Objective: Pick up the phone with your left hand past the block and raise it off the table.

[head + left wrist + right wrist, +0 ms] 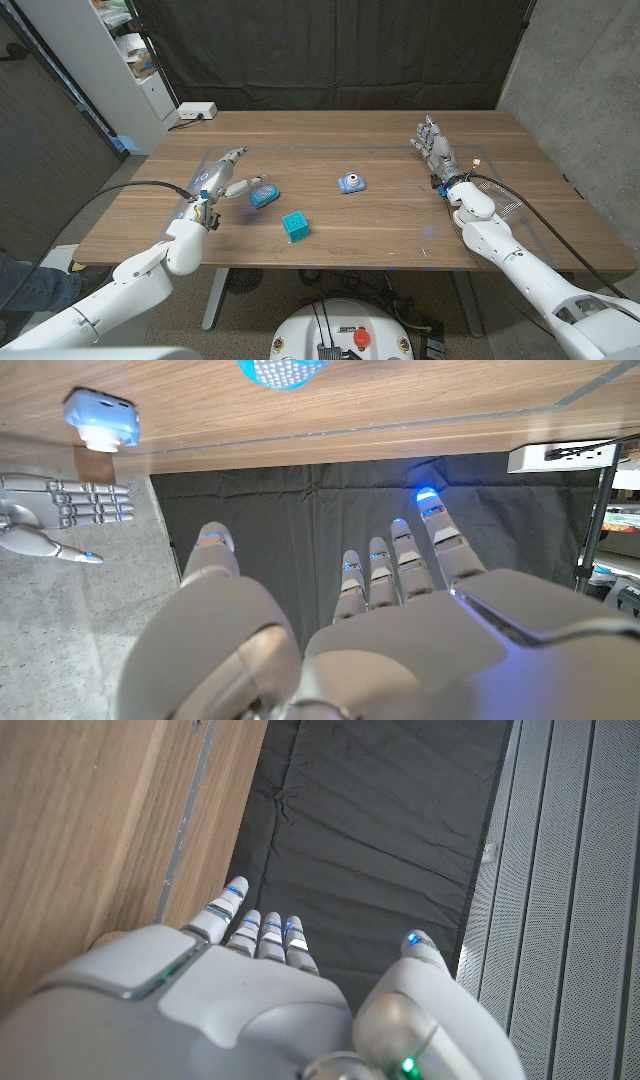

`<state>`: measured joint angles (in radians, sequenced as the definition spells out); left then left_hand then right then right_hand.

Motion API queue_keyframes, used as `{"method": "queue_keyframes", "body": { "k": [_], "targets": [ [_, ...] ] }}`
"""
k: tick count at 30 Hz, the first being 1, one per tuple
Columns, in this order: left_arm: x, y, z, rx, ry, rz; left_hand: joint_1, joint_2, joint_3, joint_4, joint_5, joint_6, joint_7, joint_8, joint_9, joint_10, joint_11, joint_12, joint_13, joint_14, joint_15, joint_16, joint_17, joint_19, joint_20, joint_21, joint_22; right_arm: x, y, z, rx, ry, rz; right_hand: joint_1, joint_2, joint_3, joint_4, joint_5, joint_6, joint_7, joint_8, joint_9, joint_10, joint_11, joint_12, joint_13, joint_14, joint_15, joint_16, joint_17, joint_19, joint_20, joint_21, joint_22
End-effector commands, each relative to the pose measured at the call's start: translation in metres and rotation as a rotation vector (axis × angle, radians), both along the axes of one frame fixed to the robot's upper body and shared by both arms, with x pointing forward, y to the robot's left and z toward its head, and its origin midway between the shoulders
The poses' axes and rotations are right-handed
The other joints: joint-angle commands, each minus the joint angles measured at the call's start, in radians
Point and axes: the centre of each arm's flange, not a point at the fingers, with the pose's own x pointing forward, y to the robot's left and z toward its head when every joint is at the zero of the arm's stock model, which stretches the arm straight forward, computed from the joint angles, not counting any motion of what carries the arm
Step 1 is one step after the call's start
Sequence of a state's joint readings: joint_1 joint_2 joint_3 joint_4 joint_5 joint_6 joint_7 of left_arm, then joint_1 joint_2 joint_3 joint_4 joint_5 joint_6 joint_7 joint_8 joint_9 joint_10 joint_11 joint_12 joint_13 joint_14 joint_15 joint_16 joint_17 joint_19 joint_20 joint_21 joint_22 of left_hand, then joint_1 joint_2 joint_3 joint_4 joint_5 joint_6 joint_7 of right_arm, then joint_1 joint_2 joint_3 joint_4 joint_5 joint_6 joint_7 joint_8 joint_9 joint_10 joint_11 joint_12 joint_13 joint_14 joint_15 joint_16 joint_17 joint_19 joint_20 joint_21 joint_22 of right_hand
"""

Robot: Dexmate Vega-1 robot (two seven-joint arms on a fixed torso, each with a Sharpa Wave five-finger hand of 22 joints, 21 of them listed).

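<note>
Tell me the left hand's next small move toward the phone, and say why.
Probably close the left hand around the phone. In the head view the hand is open, its fingers apart and reaching toward the blue phone, which lies on the table just off its fingertips, not yet held. The teal block sits nearer the robot, out of the way.

Black curtain behind wooden table; white shelf left.

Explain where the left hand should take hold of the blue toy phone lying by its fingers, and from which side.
Grip the toy phone across its narrow width, probably near the middle. It lies flat on the table, angled, just beyond the left hand, whose fingers are spread. Coming from above and the robot's left seems best, since the teal block sits nearer the robot, apart from it.
</note>
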<state>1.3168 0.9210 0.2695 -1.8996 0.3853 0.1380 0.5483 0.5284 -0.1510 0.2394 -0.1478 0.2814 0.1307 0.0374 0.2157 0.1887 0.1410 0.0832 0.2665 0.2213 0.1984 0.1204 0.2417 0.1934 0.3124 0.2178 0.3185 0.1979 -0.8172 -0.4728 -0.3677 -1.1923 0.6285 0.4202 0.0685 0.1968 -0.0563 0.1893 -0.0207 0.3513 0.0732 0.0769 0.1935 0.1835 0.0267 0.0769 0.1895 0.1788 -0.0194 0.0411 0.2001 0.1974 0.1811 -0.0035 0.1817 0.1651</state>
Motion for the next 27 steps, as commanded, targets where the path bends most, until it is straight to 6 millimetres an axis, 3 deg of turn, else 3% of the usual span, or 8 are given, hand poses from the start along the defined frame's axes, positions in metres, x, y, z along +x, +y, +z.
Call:
{"method": "queue_keyframes", "body": {
  "k": [1, 16, 27],
  "targets": [
    [0.000, 0.006, -0.007, 0.007, 0.036, 0.020, 0.011, 0.000, -0.009, 0.002, 0.006, 0.014, 0.002, 0.002, 0.003, 0.019, -0.019, 0.011, 0.005, 0.026, -0.001, 0.009, 0.003, 0.029, 0.000, 0.014, 0.003, -0.002, 0.003, 0.002, -0.004, 0.002, 0.001, 0.003, 0.008, -0.001, -0.004, 0.005, 0.003, 0.002, 0.002, 0.004, 0.004, 0.005, 0.002, 0.005, 0.001, 0.004, 0.004, 0.005, 0.011, 0.002, 0.009, 0.004],
    [0.000, -0.004, -0.014, 0.090, 0.035, 0.069, 0.042, 0.025, -0.006, 0.002, 0.013, 0.071, -0.001, 0.015, 0.004, 0.059, -0.032, 0.027, 0.014, 0.077, -0.014, 0.019, 0.006, 0.111, 0.000, 0.034, 0.001, -0.002, 0.006, -0.003, 0.002, 0.002, 0.007, 0.003, 0.009, -0.003, -0.005, 0.005, 0.002, 0.001, 0.002, 0.004, 0.005, 0.004, 0.002, 0.005, 0.002, 0.005, 0.004, 0.006, 0.011, 0.003, 0.009, 0.004],
    [0.003, -0.001, -0.017, 0.080, 0.047, 0.080, 0.076, 0.043, 0.006, -0.003, 0.008, 0.104, 0.003, 0.021, 0.005, 0.080, -0.036, 0.035, 0.019, 0.106, -0.019, 0.025, 0.007, 0.152, 0.000, 0.043, 0.000, -0.002, 0.007, -0.008, 0.004, 0.007, 0.005, 0.003, 0.010, -0.004, -0.005, 0.005, 0.002, 0.001, 0.001, 0.004, 0.004, 0.005, 0.002, 0.005, 0.003, 0.005, 0.005, 0.006, 0.011, 0.004, 0.009, 0.004]
  ]
}}
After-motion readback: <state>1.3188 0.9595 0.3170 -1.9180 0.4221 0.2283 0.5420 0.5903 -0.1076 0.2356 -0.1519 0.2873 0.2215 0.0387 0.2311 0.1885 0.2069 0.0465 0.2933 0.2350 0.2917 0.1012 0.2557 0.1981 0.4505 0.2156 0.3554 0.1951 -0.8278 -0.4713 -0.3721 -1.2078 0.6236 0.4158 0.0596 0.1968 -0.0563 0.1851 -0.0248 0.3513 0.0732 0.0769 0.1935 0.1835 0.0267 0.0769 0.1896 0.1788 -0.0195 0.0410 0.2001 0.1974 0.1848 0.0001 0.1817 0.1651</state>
